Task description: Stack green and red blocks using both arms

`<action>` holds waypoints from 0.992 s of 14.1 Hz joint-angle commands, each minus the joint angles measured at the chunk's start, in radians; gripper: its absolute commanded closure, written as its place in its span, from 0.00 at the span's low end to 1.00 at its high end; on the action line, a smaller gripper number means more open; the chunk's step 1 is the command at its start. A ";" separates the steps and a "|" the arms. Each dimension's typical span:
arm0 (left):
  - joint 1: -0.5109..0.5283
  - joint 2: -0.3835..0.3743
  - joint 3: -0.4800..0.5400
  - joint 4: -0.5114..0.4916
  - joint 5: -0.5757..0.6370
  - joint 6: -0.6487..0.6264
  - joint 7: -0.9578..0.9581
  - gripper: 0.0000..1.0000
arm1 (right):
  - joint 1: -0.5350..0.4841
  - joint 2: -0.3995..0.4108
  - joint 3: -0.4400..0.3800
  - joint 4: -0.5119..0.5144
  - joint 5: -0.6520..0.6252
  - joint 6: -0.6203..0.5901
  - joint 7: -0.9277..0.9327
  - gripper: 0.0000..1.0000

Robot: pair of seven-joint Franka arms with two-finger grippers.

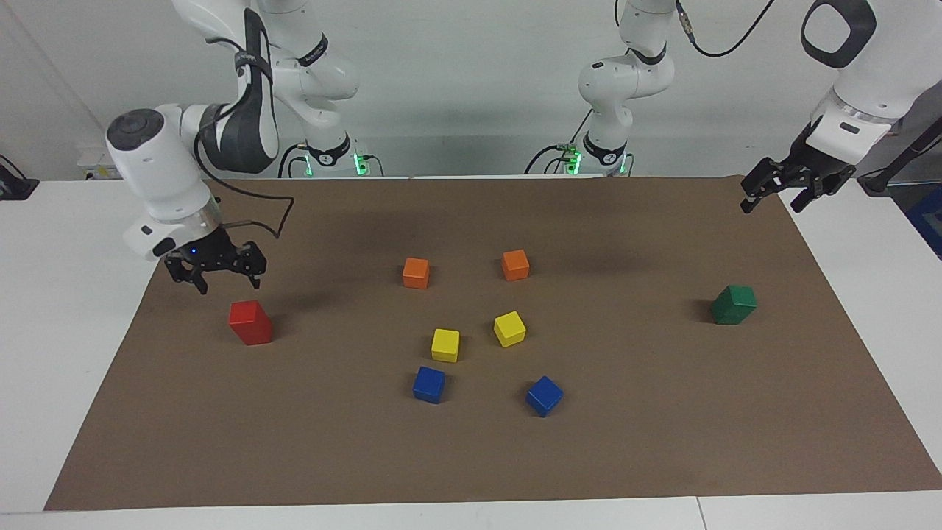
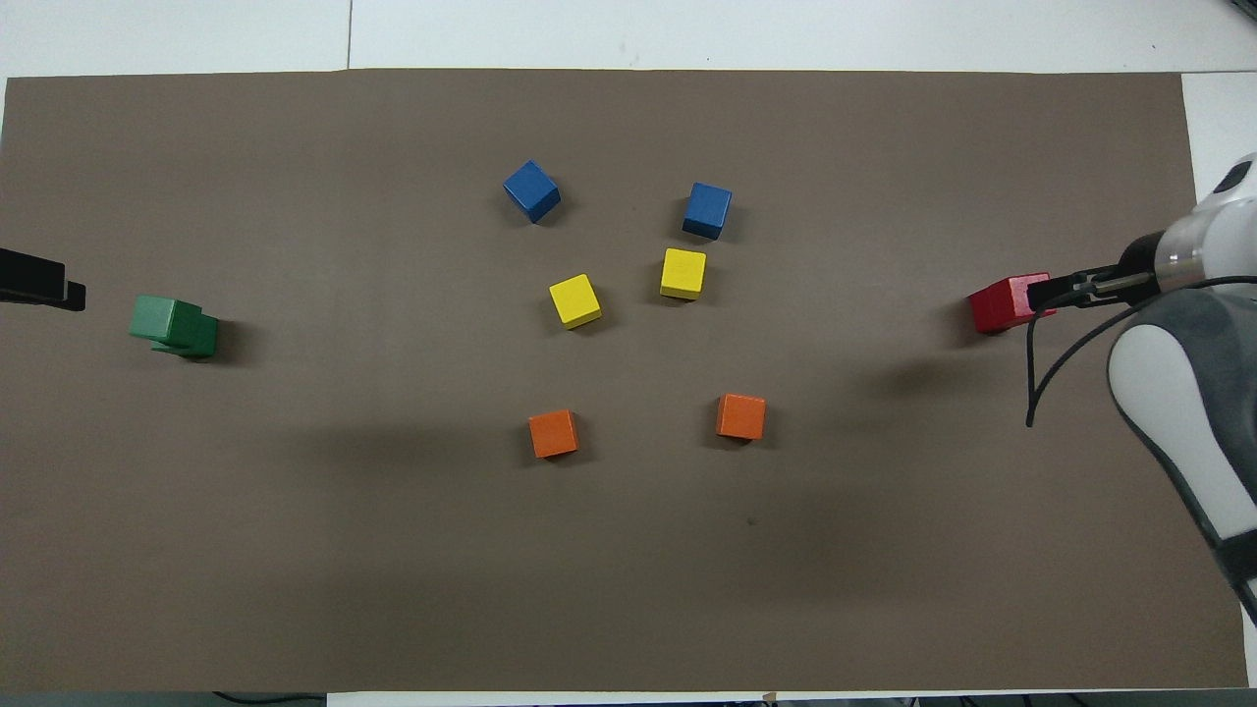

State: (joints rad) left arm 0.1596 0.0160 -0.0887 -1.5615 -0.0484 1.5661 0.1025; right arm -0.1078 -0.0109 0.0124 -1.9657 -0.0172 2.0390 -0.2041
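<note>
A tall red block [image 1: 250, 322] stands on the brown mat [image 1: 471, 456] at the right arm's end; it reads as one red cube on another, and shows in the overhead view as the red block [image 2: 1000, 302]. My right gripper [image 1: 229, 285] hangs open in the air just above it and apart from it, at the red block's edge in the overhead view [image 2: 1065, 288]. At the left arm's end, the green block [image 1: 734, 304] looks like two green cubes stacked slightly askew [image 2: 175, 326]. My left gripper [image 1: 771, 203] is open and raised high over the mat's corner.
Two orange cubes [image 1: 416, 272] [image 1: 515, 264], two yellow cubes [image 1: 445, 344] [image 1: 509, 328] and two blue cubes [image 1: 429, 384] [image 1: 544, 395] sit clustered in the mat's middle. White tabletop [image 1: 66, 294] borders the mat on every side.
</note>
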 commanded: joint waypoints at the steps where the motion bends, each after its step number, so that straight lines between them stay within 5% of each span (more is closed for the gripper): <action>1: -0.017 0.007 0.009 0.050 0.021 -0.083 -0.020 0.00 | -0.001 -0.108 0.007 0.040 0.014 -0.181 0.017 0.00; 5: -0.021 0.004 0.009 0.054 0.025 -0.159 -0.020 0.00 | 0.005 -0.147 0.007 0.177 0.014 -0.387 0.032 0.00; 14: -0.086 -0.019 0.012 0.044 0.042 -0.126 -0.079 0.00 | 0.025 -0.040 0.014 0.315 0.014 -0.451 0.069 0.00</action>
State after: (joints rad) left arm 0.0949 0.0062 -0.0879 -1.5213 -0.0292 1.4214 0.0396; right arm -0.0796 -0.0744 0.0175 -1.7016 -0.0141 1.6289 -0.1513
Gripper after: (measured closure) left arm 0.000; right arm 0.000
